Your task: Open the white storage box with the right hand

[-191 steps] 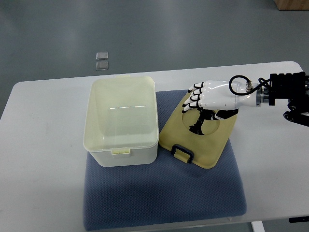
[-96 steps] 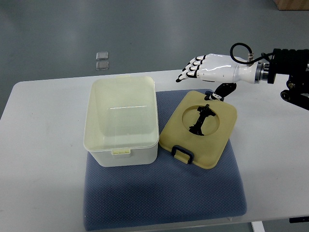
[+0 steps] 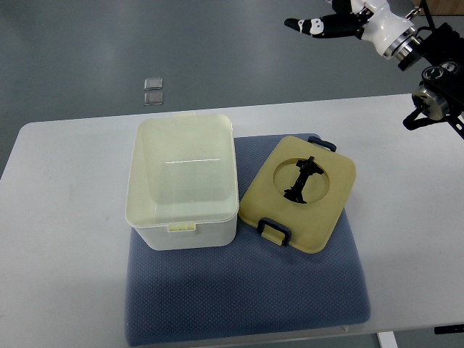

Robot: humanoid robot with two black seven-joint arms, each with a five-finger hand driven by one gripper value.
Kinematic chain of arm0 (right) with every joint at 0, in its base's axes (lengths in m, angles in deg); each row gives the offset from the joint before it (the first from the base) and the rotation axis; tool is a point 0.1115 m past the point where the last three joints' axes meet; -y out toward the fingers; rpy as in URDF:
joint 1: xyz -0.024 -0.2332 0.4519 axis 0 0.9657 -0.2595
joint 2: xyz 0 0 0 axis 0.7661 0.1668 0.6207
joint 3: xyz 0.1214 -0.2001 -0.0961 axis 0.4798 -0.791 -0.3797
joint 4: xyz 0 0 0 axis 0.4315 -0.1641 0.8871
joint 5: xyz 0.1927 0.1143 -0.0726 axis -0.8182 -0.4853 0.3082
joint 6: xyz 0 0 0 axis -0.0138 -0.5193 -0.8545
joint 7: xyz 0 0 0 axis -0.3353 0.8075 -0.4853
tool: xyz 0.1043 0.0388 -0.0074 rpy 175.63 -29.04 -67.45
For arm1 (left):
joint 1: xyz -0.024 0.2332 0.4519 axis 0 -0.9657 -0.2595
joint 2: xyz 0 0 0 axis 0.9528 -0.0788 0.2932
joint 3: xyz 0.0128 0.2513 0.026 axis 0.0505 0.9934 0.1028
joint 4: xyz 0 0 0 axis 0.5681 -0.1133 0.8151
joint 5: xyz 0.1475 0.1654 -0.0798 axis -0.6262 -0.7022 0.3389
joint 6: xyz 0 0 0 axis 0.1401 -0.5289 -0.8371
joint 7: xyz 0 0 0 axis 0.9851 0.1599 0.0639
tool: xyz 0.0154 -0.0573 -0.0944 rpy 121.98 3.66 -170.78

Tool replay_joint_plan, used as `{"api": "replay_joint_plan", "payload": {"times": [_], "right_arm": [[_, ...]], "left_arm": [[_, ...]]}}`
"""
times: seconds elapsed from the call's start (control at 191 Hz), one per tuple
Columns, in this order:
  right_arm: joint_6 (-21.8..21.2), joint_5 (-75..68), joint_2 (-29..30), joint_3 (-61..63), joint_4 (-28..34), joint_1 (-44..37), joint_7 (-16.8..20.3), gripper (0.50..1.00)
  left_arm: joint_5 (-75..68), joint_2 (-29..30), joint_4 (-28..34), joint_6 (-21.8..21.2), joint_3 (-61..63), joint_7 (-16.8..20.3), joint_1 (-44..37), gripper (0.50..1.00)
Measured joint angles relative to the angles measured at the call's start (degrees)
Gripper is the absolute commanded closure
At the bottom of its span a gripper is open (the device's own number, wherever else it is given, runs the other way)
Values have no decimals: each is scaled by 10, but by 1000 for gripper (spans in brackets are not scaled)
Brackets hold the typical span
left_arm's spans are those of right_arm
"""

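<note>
The white storage box (image 3: 183,181) stands open on the left part of a blue mat (image 3: 246,290), its inside bare. Its pale yellow lid (image 3: 299,193) lies flat on the mat to the right of the box, with black clasps at its near and far edges and a black handle in a round recess. My right hand (image 3: 319,25) is high at the top right of the top view, far above and behind the lid, fingers stretched out and holding nothing. Only part of the hand shows at the frame's top edge.
The mat lies on a white table (image 3: 65,239). Two small clear squares (image 3: 153,90) lie on the grey floor beyond the table's far edge. My right arm's black joint (image 3: 435,80) hangs over the table's far right corner.
My right hand has lifted off the lid, rising and pulling back to the upper right. The lid stays flat on the mat beside the box.
</note>
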State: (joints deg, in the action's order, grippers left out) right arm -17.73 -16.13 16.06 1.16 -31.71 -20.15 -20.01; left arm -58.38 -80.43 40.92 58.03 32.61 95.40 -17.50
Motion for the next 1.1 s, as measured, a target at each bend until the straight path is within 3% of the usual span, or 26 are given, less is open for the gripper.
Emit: {"api": "replay_joint_plan", "payload": {"times": [0.246, 0.304, 0.356, 0.529, 0.785, 0.901, 1.099], "right_arm": [[121, -191, 27, 12, -3, 36, 125, 632], [133, -199, 34, 20, -3, 49, 141, 583], [136, -202, 40, 28, -3, 61, 149, 576], [126, -200, 46, 33, -2, 89, 155, 572], [46, -198, 43, 34, -1, 116, 169, 572], [43, -199, 42, 35, -2, 123, 205, 572], [44, -205, 48, 66, -5, 127, 211, 572]], "left_arm": [[0, 0, 0, 0, 0, 0, 0, 500], [0, 0, 0, 0, 0, 0, 0, 500], [0, 0, 0, 0, 0, 0, 0, 500], [0, 0, 0, 0, 0, 0, 0, 500], [0, 0, 0, 0, 0, 0, 0, 500], [0, 0, 0, 0, 0, 0, 0, 500], [0, 0, 0, 0, 0, 0, 0, 500]]}}
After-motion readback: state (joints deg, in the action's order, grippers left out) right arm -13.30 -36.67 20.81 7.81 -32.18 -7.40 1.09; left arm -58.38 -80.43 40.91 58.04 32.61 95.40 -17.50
